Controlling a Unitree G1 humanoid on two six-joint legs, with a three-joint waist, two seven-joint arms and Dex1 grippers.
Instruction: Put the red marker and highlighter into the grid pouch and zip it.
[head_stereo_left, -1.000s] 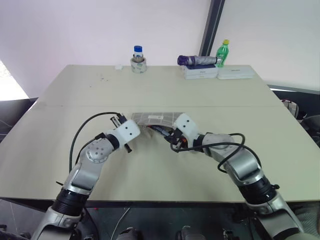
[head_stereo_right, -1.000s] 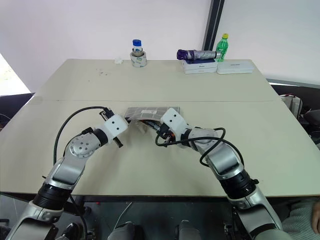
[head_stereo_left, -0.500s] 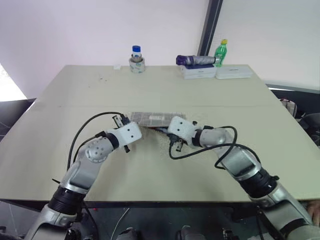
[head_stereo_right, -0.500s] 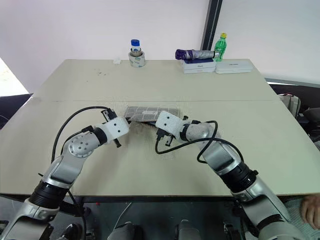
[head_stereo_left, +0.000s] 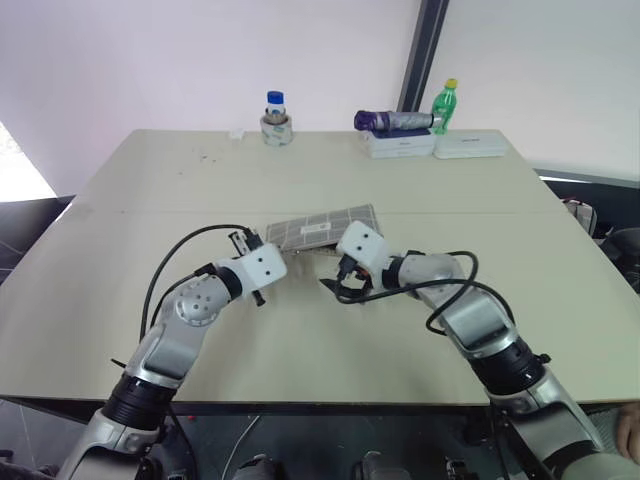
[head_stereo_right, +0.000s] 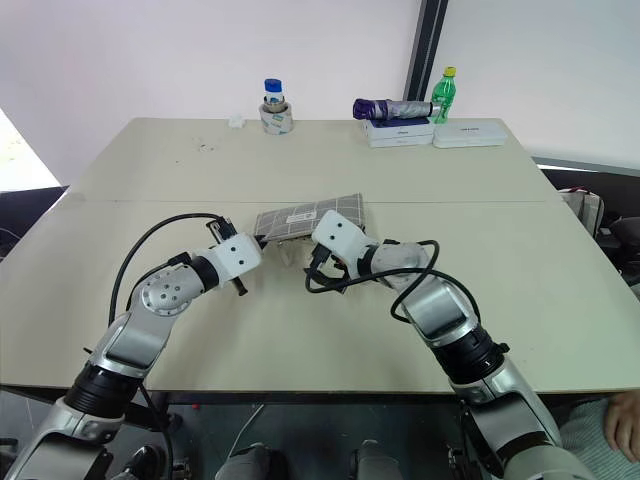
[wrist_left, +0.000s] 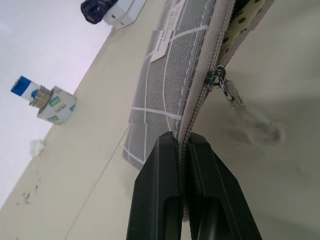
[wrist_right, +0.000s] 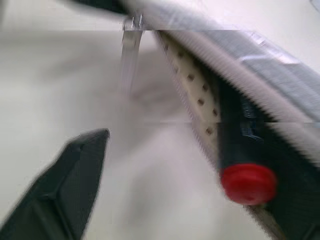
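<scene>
The grey grid pouch (head_stereo_left: 325, 228) lies mid-table, its mouth open along the near edge. My left gripper (wrist_left: 182, 146) is shut on the zipper edge at the pouch's left end. Just past the fingers, the zipper pull (wrist_left: 218, 80) hangs with its light cord (wrist_left: 250, 121). The red marker (wrist_right: 248, 183) lies inside the open mouth against the dotted lining, its red end facing out. My right gripper (head_stereo_left: 338, 282) stands open in front of the mouth, holding nothing, and one finger (wrist_right: 75, 180) hovers over the table. The highlighter is hidden.
Along the far edge of the table (head_stereo_left: 300, 180) stand a blue-capped bottle in a tape roll (head_stereo_left: 276, 118), a purple folded umbrella (head_stereo_left: 395, 121) on a white box (head_stereo_left: 400, 144), a green bottle (head_stereo_left: 445, 105) and another white box (head_stereo_left: 470, 146). A person's hand (head_stereo_right: 625, 430) shows at the near right.
My right gripper has opened and sits just off the pouch's mouth. The pouch has swung, its right end now farther up the table. The left gripper has kept its hold.
</scene>
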